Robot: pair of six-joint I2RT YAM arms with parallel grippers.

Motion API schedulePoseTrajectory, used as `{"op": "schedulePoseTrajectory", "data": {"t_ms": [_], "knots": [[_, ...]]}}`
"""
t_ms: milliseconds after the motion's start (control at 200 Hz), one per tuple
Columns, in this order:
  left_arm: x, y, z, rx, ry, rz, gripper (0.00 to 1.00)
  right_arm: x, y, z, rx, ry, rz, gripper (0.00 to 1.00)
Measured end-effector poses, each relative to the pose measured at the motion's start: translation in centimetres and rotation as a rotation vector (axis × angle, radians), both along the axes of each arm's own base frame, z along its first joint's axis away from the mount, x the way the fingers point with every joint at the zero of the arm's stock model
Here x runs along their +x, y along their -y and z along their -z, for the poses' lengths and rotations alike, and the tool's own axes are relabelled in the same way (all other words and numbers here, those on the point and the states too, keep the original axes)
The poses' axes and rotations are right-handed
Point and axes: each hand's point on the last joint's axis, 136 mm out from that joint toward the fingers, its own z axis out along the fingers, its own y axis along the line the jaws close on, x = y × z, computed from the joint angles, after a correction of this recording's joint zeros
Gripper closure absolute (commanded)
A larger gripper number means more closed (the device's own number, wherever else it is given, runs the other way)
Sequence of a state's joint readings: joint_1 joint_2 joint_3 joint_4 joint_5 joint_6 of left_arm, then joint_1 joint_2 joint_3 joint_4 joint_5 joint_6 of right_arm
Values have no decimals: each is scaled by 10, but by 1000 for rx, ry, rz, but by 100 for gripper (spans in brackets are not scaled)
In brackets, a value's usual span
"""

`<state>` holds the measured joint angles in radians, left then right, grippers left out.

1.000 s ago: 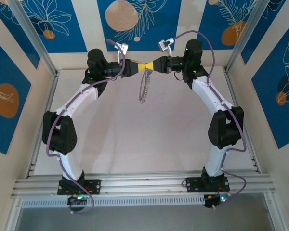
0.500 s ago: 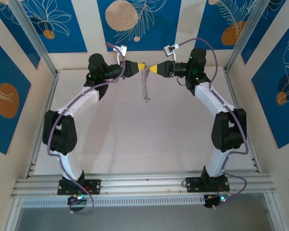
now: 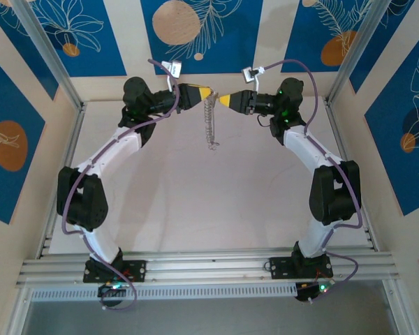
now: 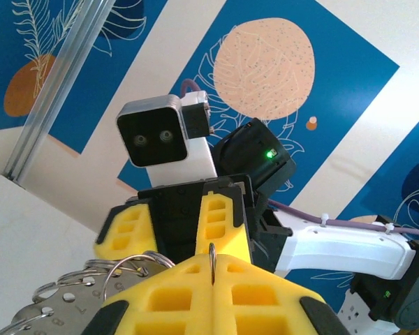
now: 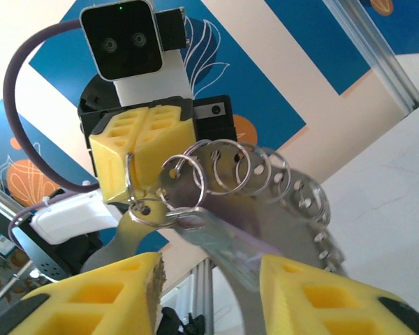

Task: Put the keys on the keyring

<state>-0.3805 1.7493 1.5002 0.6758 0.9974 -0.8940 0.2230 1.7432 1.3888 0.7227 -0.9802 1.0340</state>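
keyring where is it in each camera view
Top external: top centre, the keyring hangs between the two arms' tips.
Left wrist: bottom left, beside the left fingers.
Right wrist: centre, running upper left to lower right.
Shared landmark: the yellow left fingers, pinching its top.

Small digits are stamped on the metal tags [image 4: 50, 317] of the keyring [image 4: 129, 264]; an 8 seems readable, the rest are too blurred.
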Motion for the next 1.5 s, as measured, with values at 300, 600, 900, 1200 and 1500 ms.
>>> {"op": "schedulePoseTrajectory", "data": {"t_ms": [300, 600, 900, 1200, 1500], "knots": [[-10, 10, -4, -11, -1, 31, 100, -1, -1, -3, 10, 33, 3, 50], [-13, 13, -5, -12, -1, 40, 100, -10, 0, -7, 34, 70, -8, 55], [-15, 12, -17, -25, 28, 41, 100, -23, -5, -13, 54, 97, -41, 65], [-17, 13, -19, -31, 32, 46, 100, -30, -8, -17, 68, 114, -59, 63], [-19, 14, -21, -37, 29, 52, 100, -32, -10, -18, 73, 117, -64, 81]]}}
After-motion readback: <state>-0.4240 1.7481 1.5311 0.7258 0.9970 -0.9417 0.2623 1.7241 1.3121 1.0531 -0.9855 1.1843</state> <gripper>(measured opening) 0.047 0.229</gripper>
